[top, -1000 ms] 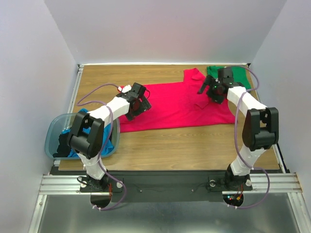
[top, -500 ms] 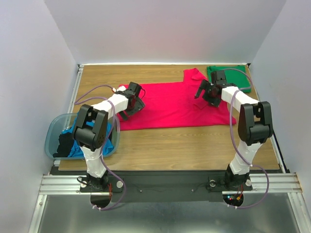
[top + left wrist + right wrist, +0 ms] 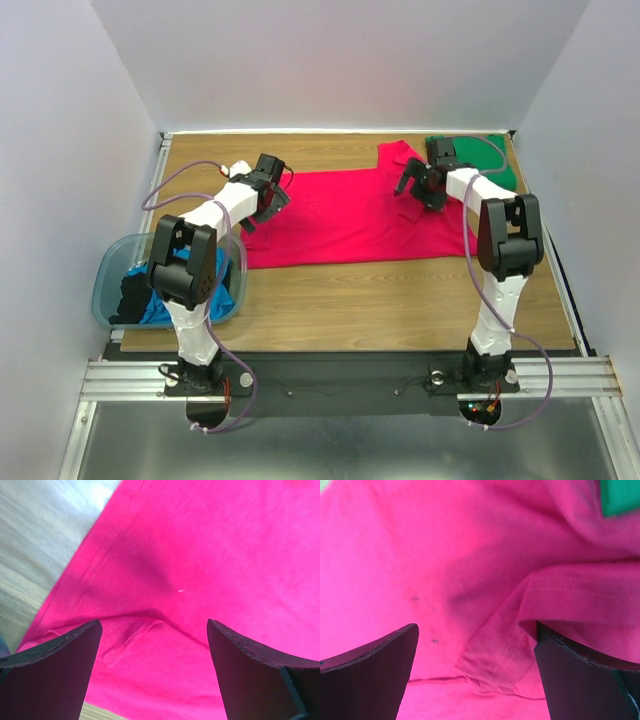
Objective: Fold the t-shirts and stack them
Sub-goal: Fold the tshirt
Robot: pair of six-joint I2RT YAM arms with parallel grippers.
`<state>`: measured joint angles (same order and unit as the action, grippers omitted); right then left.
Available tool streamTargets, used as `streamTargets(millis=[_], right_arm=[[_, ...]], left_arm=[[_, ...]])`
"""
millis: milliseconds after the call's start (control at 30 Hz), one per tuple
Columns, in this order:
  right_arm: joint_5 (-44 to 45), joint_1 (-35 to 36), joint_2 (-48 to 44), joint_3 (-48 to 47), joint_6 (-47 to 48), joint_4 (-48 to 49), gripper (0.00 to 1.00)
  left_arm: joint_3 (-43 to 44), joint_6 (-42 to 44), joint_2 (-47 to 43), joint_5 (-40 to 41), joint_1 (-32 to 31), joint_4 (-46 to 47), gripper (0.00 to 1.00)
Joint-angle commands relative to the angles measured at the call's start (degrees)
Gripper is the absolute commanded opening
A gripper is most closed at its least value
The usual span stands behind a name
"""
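Note:
A crimson-pink t-shirt (image 3: 350, 215) lies spread flat across the middle of the table. My left gripper (image 3: 272, 196) hovers open over its back left part. In the left wrist view the gripper (image 3: 155, 680) has pink cloth (image 3: 200, 570) and a stitched hem between its fingers. My right gripper (image 3: 412, 188) stands open over the shirt's back right. In the right wrist view the gripper (image 3: 475, 680) brackets a folded-over sleeve hem (image 3: 510, 655). A folded emerald green t-shirt (image 3: 492, 160) lies at the back right corner. A bright blue t-shirt (image 3: 160, 300) sits crumpled in the tub.
A translucent grey-blue tub (image 3: 115, 268) stands at the near left, holding dark cloth beside the blue one. Bare wooden table (image 3: 380, 300) runs between the pink shirt and the arm bases. White walls close in the left, back and right.
The right arm has reached lower. The left gripper moved back and left toward the pink shirt's left edge. The right gripper shifted left near the sleeve. Both stayed open.

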<state>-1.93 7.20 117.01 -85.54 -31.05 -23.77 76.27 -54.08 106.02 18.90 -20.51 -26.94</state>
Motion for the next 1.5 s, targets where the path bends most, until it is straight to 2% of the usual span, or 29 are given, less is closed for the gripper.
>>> streamTargets(millis=[0, 167, 333, 500, 700, 867, 1100, 1300, 1467], right_arm=[[-2.5, 0.5, 3.1, -8.0, 0.2, 2.1, 1.00], [-3.4, 1.1, 8.2, -18.1, -1.2, 2.1, 1.00], [-3.9, 1.2, 12.5, -27.4, -2.5, 2.1, 1.00], [-3.3, 1.2, 11.2, -28.0, -1.8, 1.9, 1.00], [-1.8, 1.4, -0.5, -15.6, 0.5, 1.9, 1.00], [0.9, 1.6, -13.1, 2.4, 1.0, 2.0, 1.00], [5.5, 1.6, -23.0, 22.0, -1.6, 2.1, 1.00], [8.9, 1.4, -23.9, 30.0, -3.0, 2.1, 1.00], [9.6, -0.2, -24.0, 34.1, -4.8, 2.1, 1.00]], left_arm=[[5.5, -0.1, 0.9, 5.4, 1.0, -3.0, 0.99], [9.0, 0.9, 0.8, 4.7, 2.2, -3.5, 0.98], [8.0, 2.1, -1.7, 2.3, 2.1, -2.5, 0.98], [5.0, 2.6, -4.1, 0.7, 1.5, -1.9, 0.98], [1.8, 3.7, -6.7, -2.5, -2.2, 0.0, 0.98], [-0.2, 2.4, -5.5, -2.0, -6.0, 0.0, 0.98], [-0.2, 0.8, -1.1, -0.2, -6.1, -1.6, 0.98], [0.9, 1.2, 1.6, -1.1, -5.8, 1.2, 0.98], [1.9, 1.2, 3.9, -0.3, -4.7, -0.7, 0.98]])
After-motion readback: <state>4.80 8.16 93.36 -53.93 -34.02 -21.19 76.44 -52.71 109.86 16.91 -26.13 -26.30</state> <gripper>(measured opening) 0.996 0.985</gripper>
